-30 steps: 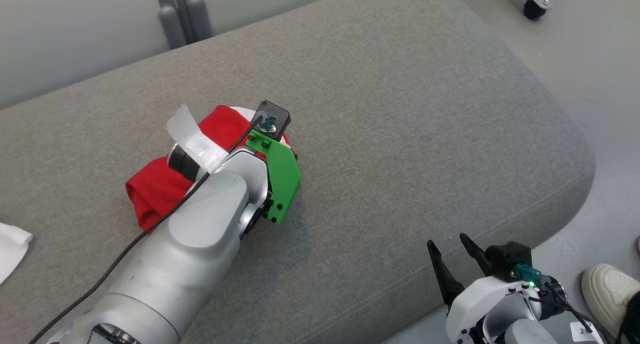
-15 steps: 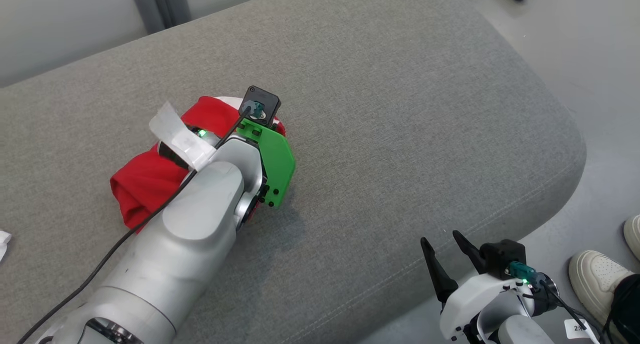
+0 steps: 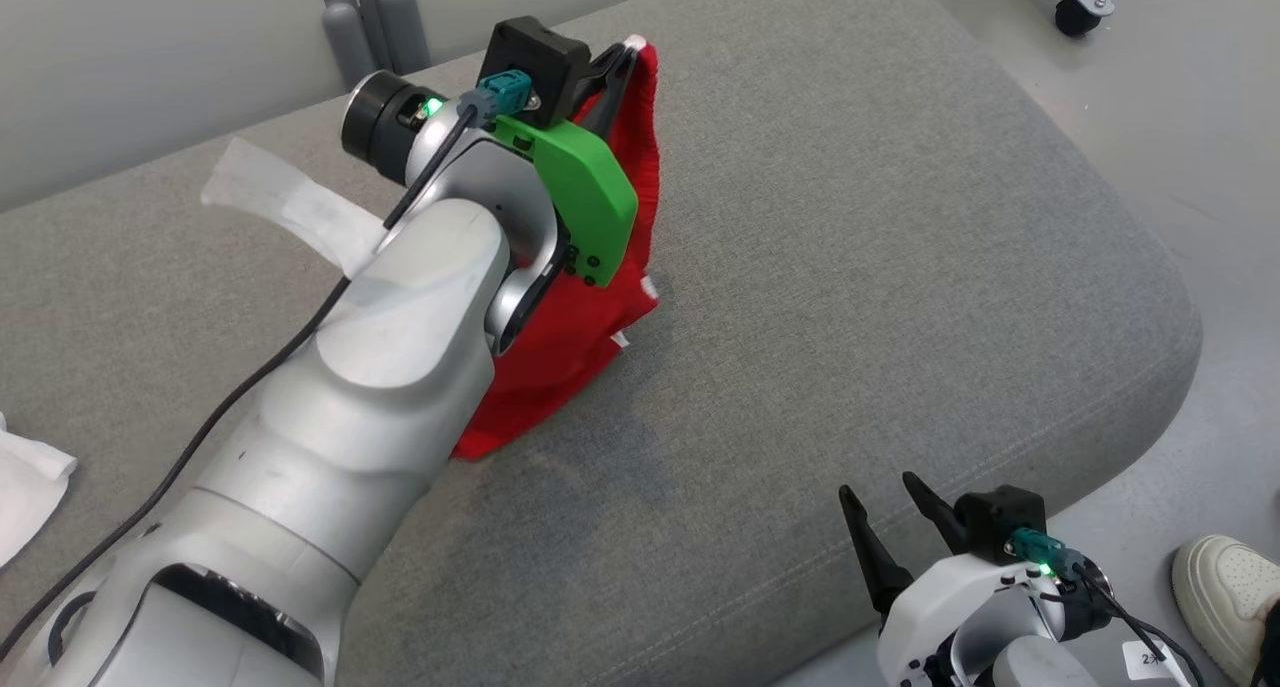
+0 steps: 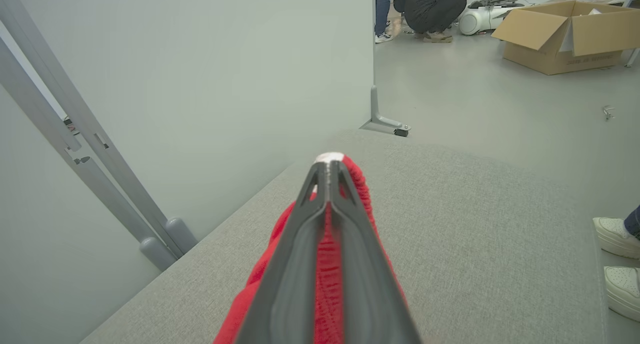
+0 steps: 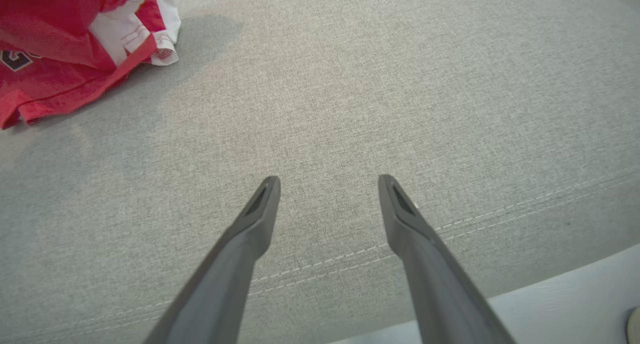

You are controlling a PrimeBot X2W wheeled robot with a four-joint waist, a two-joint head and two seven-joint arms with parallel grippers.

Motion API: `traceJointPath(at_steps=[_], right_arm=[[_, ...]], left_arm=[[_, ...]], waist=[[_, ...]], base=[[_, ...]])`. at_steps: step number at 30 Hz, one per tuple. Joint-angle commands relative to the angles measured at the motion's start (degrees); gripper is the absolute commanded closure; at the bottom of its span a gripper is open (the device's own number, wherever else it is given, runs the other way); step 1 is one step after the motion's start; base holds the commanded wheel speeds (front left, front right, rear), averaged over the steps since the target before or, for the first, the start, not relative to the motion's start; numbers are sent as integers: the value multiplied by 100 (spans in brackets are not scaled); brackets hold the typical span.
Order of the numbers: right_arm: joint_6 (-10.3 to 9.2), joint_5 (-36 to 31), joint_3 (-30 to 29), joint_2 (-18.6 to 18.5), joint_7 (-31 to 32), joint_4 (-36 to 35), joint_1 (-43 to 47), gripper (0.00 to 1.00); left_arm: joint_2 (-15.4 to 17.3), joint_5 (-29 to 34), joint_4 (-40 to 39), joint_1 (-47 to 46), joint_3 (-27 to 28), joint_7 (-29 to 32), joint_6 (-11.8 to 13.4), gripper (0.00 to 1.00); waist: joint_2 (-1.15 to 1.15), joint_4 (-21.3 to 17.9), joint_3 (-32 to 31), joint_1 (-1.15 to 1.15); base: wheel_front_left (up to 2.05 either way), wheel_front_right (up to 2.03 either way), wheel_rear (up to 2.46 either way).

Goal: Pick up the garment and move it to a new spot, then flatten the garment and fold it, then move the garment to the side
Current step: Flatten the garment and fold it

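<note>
Grey cushion | right hand at near edge, fingers apart, empty | garment up-left of it, hanging with long axis vertical, hem touching cushion | left hand clamped on its top edge, the nearer arm | right wrist view adds white trim and dark print; left wrist view shows the pinch

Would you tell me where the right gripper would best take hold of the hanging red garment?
Probably the lower hem corner of the red garment, approached from the robot's right. The cloth hangs from the left gripper, and that free corner faces the open right gripper.
</note>
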Motion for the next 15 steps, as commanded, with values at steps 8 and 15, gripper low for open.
traceJointPath(at_steps=[8, 15], right_arm=[[-2, 43, 34, -4, 0, 91, 90, 0], [-2, 78, -39, -6, -40, 49, 88, 0]], left_arm=[[-69, -219, -441, -585, 92, -475, -169, 100], [-84, -942, -824, -358, 100, -454, -36, 100]], waist=[[0, 71, -270, 0], [0, 319, -158, 0]], base=[[0, 0, 0], [0, 0, 0]])
